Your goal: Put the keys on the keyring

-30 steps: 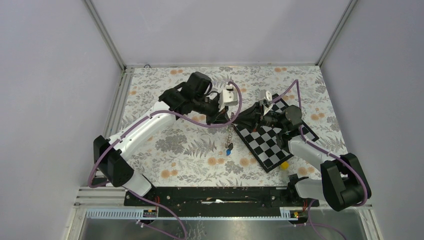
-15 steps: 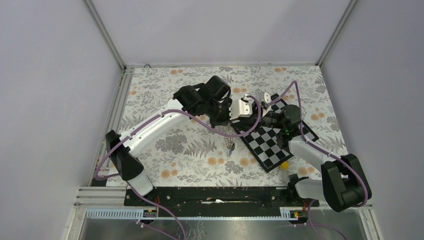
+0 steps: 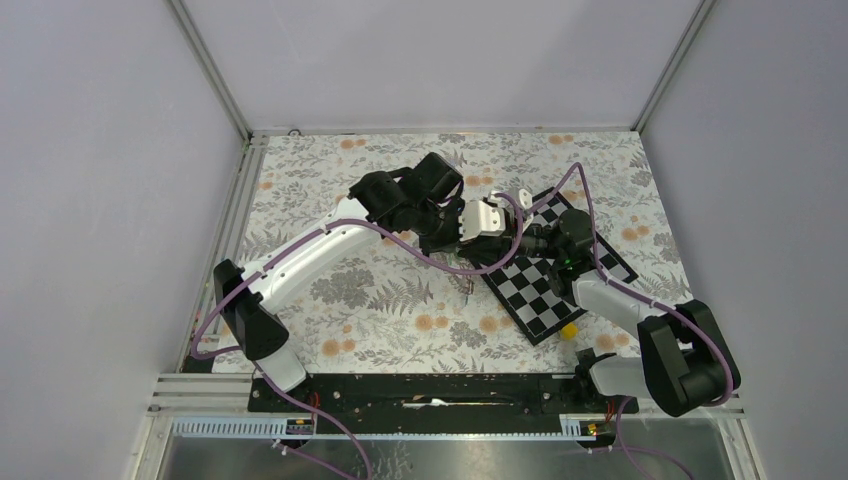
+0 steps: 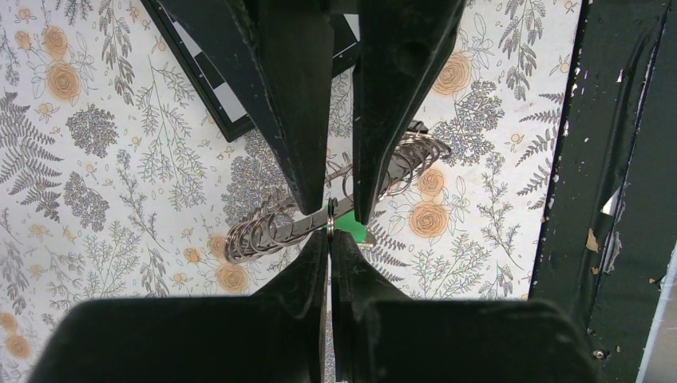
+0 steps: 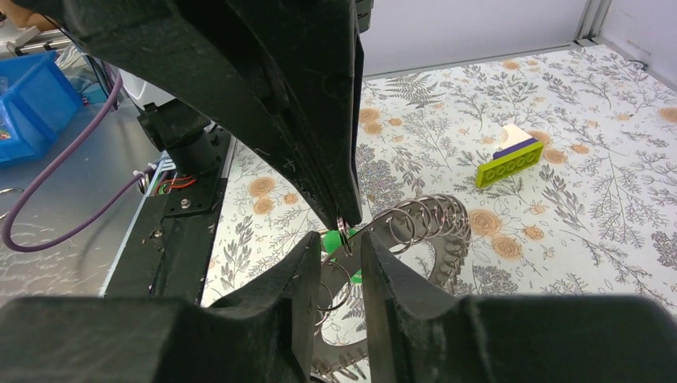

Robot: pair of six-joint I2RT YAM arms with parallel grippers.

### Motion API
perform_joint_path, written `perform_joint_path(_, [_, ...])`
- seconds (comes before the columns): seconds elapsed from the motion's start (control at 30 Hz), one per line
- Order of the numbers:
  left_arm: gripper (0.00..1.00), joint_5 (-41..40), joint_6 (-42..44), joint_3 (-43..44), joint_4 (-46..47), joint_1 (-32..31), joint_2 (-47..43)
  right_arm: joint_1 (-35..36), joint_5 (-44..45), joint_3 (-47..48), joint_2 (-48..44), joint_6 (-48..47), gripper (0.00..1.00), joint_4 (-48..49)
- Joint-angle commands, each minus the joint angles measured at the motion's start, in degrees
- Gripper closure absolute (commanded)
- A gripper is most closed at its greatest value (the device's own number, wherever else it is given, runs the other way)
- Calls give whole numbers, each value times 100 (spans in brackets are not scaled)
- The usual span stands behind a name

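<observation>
My left gripper (image 4: 330,234) is shut on one ring of the keyring (image 4: 267,231), a silver chain of small rings that stretches slantwise just above the floral table. A bright green key (image 4: 350,227) shows right behind the pinched ring. My right gripper (image 5: 342,249) faces the left one nose to nose. Its jaws stand open on either side of that same ring, with a gap showing on both sides. In the right wrist view the keyring (image 5: 431,217) coils away to the right and the green key (image 5: 330,238) sits between the fingers. From above, both grippers meet beside the checkerboard (image 3: 555,272).
The black-and-white checkerboard lies under the right arm. A small yellow block (image 3: 568,331) sits near its front corner. A yellow-green toy brick lies on the floral table beyond the keyring. The black base rail (image 4: 615,159) runs close by on the near side.
The left arm turned and kept the dangling keyring at the right gripper. The right gripper went from shut to open and now stands around the held ring.
</observation>
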Motion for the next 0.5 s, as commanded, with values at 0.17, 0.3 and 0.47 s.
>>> perform_joint_path(0.17, [100,104,0,148,282,-21,-118,82,-28,142,45,39,79,287])
perform_joint_path(0.3, [100,98,-9,105,311,-20,-129,81,-28,131,53,86,78,332])
perform_joint_path(0.47, [100,133,-18,76,347,-26,-126,81,-28,132,59,184,79,425])
